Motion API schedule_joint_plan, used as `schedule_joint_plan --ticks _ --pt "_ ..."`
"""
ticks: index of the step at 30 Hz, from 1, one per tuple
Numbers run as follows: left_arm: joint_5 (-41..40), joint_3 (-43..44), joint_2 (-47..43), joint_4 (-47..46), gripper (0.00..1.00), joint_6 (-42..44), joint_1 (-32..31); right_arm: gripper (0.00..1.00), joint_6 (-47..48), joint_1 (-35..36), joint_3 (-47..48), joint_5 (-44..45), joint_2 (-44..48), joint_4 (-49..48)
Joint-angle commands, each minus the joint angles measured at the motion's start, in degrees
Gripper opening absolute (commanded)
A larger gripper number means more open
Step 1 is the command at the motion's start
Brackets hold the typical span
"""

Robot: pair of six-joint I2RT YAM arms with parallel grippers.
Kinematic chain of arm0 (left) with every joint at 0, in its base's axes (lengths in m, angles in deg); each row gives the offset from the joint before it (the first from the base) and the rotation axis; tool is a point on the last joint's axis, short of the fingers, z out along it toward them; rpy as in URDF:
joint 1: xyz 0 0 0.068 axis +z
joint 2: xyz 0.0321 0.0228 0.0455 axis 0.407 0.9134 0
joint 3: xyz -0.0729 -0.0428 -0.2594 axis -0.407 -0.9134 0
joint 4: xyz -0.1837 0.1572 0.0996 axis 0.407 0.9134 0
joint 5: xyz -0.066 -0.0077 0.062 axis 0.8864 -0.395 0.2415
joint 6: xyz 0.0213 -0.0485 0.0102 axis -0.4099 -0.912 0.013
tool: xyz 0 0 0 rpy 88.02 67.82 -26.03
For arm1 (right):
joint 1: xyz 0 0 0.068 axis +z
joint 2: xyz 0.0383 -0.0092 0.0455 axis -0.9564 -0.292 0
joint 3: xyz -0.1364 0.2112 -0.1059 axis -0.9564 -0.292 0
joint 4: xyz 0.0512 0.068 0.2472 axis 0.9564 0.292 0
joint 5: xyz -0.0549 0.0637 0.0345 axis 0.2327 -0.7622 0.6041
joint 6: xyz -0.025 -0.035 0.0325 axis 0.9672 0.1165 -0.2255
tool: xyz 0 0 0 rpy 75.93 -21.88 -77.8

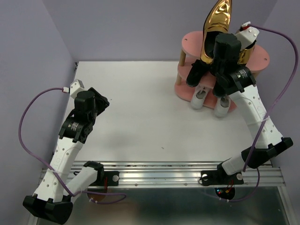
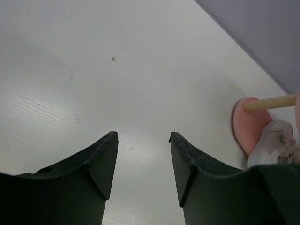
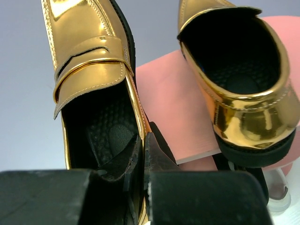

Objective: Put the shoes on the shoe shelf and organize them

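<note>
Looked like a robotics lab test cell, set up for arm trials. Had a bare white flat worktop (image 1: 140, 122) boxed in along the far and left edges by plain lilac wall panels (image 1: 131, 28). Carried a slotted aluminium rail (image 1: 164, 171) along the near edge, with a white-and-black jointed left arm (image 1: 65, 145) and a matching right arm (image 1: 260, 117) bolted to it, each trailing a loose purple cable (image 1: 21, 126). Held household items as staged props at the far right corner: a pink three-tier rack of oval boards and light wooden posts (image 1: 190, 43), with shiny metallic gold shoes (image 1: 220, 18) and white lace-up sneakers (image 1: 202, 97).
</note>
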State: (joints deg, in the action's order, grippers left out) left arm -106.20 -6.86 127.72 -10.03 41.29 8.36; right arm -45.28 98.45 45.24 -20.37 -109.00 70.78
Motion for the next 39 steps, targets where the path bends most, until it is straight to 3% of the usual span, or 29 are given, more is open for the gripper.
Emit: schedule_joint_plan --ticks 1,13,17,18,20,23,32,37,39 --pt "-0.7 0.1 -0.8 -0.7 0.59 0.6 0.3 0.01 -3.4 -1.9 -0.9 4.3 4.8 -10.3" --pt "1.5 -0.9 -0.1 -1.6 0.59 0.0 0.3 0.03 -4.2 -3.5 -5.0 4.3 5.8 -11.9" --pt "1.4 -0.9 -0.3 -1.6 0.59 0.0 0.4 0.29 -4.0 -4.0 -4.9 3.2 5.1 -11.9" --pt "1.3 -0.9 -0.3 -1.5 0.59 0.1 0.4 0.43 -3.9 -4.0 -4.9 2.7 4.9 -11.9" --pt "1.1 -0.9 -0.4 -1.5 0.59 0.1 0.3 0.54 -3.9 -4.0 -4.9 2.2 4.8 -11.9" --pt "1.1 -0.9 0.0 -1.5 0.59 0.2 0.4 0.56 -3.6 -4.0 -4.7 -0.4 4.4 -12.0" --pt "-0.4 -0.6 0.3 -1.1 0.59 0.9 0.3 0.79 3.4 -4.0 -2.0 -13.0 4.0 -12.0" --pt "-1.4 -0.2 0.8 -1.4 0.59 1.8 0.4 1.0 9.3 -4.0 -3.2 -26.9 7.8 -13.8" --pt "-1.4 -0.1 1.4 -1.4 0.59 1.9 0.3 1.0 12.1 -4.0 -4.0 -36.1 8.7 -14.4"
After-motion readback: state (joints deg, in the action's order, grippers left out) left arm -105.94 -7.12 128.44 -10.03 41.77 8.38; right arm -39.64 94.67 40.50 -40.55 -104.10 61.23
